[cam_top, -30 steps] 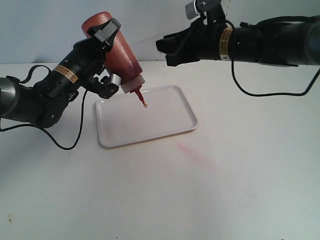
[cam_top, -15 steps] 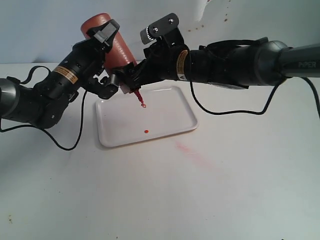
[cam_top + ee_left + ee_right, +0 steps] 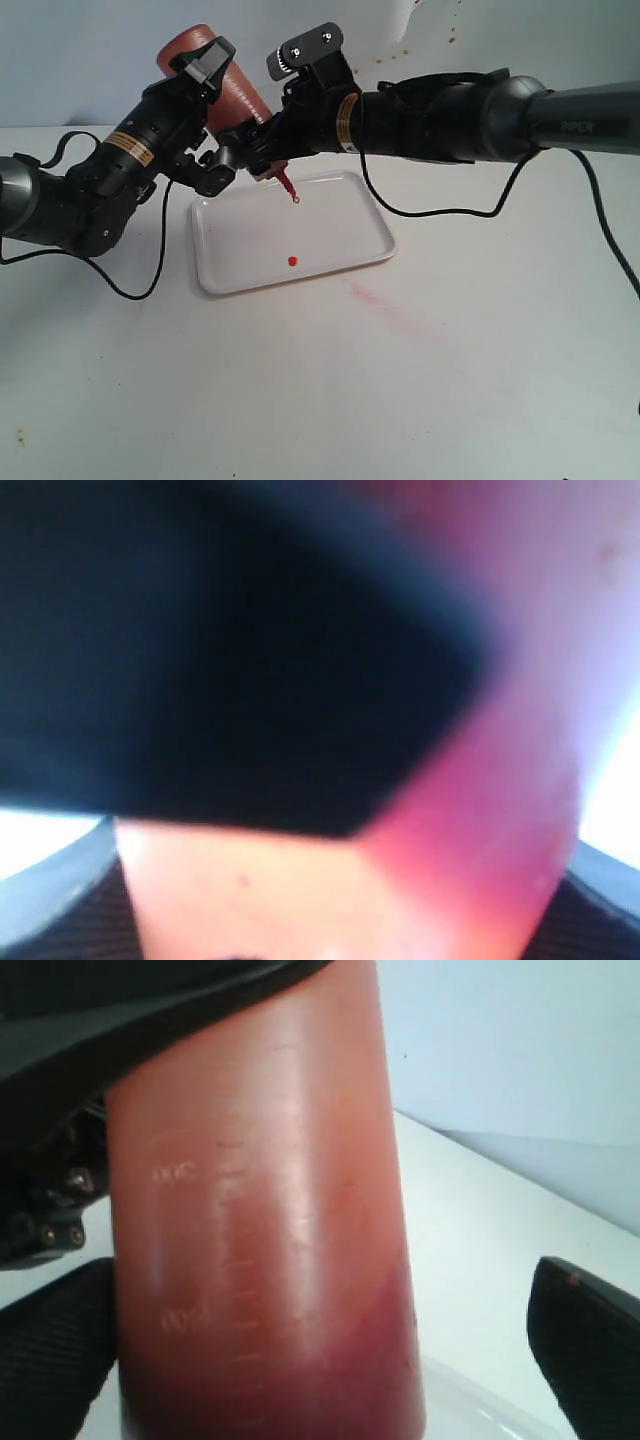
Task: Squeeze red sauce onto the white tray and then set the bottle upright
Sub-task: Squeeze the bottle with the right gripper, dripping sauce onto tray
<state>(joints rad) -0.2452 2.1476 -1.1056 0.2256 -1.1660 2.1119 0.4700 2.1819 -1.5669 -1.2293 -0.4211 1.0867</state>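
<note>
We see the bottle (image 3: pixel 237 92) held aloft at 11 o'clock of the tray (image 3: pixel 240 245). It is tipped, with its base up toward 11 o'clock and its nozzle (image 3: pixel 287 184) pointing down toward 5 o'clock. The left arm (image 3: pixel 90 190) comes in from 9 o'clock. The left jaws are clamped on the bottle's body and carry it clear of the bench (image 3: pixel 420 400). In the left wrist view we make out only a blurred red surface and a dark shape close to the lens.

The right arm (image 3: pixel 450 100) reaches across from 3 o'clock, and the right jaws stand spread around the bottle near its nozzle end. In the right wrist view the bottle sits between the two black pads (image 3: pixel 590 1340). One pad stands well apart from it. The other lies just beside it, and we cannot tell whether that one touches.

One round drop of sauce (image 3: pixel 291 261) lies on the tray, at 6 o'clock from its middle and near the rim. A small red blob shows at the nozzle tip, above the tray's 12 o'clock half; we cannot tell whether it is a drop. The tray lies flat on the bench. A faint pink smear (image 3: pixel 375 297) marks the bench at 4 o'clock, just beside the tray's corner.
</note>
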